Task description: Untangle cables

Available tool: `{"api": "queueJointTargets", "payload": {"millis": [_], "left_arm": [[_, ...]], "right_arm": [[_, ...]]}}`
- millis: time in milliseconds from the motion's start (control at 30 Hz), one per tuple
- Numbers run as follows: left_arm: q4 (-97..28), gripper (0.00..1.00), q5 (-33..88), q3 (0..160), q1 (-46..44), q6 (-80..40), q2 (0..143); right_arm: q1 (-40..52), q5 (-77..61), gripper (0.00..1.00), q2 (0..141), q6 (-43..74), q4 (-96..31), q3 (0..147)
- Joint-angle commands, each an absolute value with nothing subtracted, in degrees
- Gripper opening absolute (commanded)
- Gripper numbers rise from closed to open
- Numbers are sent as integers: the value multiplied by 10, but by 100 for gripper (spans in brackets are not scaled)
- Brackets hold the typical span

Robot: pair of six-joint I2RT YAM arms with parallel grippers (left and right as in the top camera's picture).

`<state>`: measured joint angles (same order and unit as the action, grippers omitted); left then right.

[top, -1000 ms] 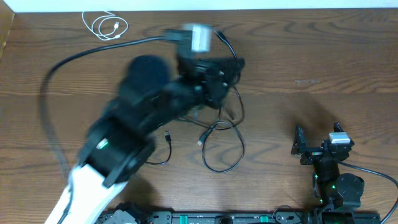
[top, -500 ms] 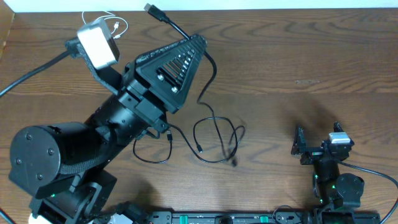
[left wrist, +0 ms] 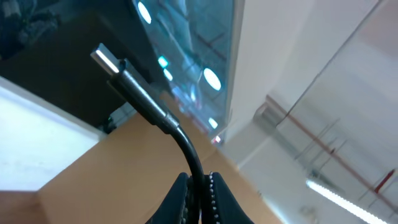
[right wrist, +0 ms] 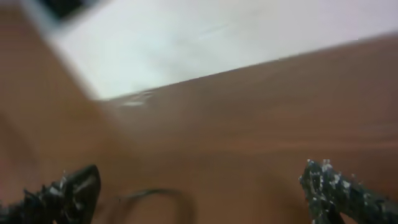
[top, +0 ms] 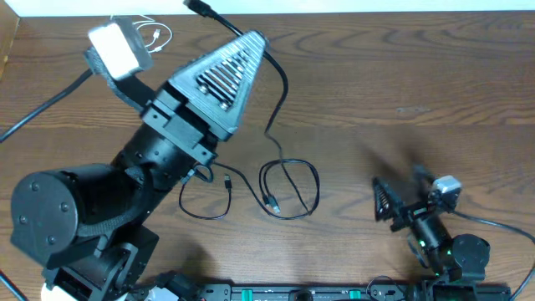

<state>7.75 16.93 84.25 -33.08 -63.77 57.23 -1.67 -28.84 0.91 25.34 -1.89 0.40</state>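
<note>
While left fingers (left wrist: 180,198) pinch a black cable (left wrist: 148,104), right fingers (right wrist: 337,186) gape.

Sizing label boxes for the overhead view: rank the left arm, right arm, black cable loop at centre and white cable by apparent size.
1. left arm, raised nearer the camera, so inflated.
2. right arm.
3. black cable loop.
4. white cable, partly hidden behind the left arm, so unsure against the loop.

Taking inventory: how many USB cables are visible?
3: white cable coiled at the far-left corner; one black cable held in the left gripper; the other black cable mid-table, partly under the left arm.
</note>
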Motion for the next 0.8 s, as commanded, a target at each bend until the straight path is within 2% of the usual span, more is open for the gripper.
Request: {"api": "queueJointTargets", "payload": {"millis": [0,167,233,400,533,767], "left_arm": [[96,7,137,848,-328,-674,568],[95,7,135,848,-328,-674,569],[96,7,127,848,-328,-674,568],[97,7,91,848,-328,-709,569],[95,7,91,848,-328,-710,571],[78,7,91,848,-328,-710,579]], "right_arm": [[-14,-456,99,7,473,6,3],[-14,-507,99,8,490,216,16],[-17,-492,99,9,491,216,47],[-27,-509,99,87,353,53,199],[-27,-590,99,225,244,-68,313],[7,-670,99,450,140,-222,491]]}}
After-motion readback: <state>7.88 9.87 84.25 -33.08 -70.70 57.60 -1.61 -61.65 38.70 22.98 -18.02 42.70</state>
